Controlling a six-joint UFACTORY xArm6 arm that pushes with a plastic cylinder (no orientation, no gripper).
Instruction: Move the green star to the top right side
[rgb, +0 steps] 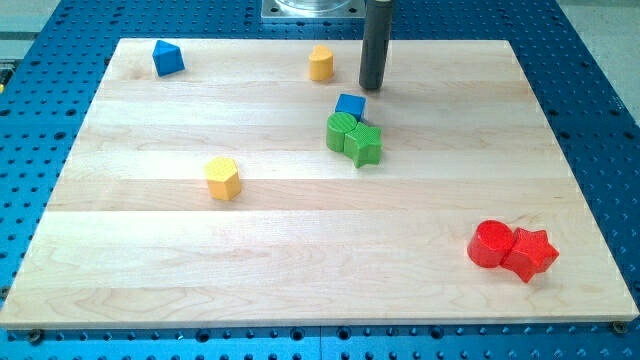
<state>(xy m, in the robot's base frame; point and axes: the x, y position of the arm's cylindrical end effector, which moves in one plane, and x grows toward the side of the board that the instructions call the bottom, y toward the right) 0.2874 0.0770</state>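
The green star (364, 143) lies a little above and right of the board's middle. It touches a green round block (340, 130) on its left. A blue cube (350, 105) sits just above both and touches them. My tip (373, 87) is the lower end of the dark rod. It stands just above and to the right of the blue cube, a short gap above the green star, touching neither.
The wooden board (150, 250) lies on a blue perforated table. A blue block (167, 58) sits top left, a yellow block (321, 62) top centre, a yellow hexagon (223, 178) left of centre. A red round block (492, 244) and red star (530, 254) touch at bottom right.
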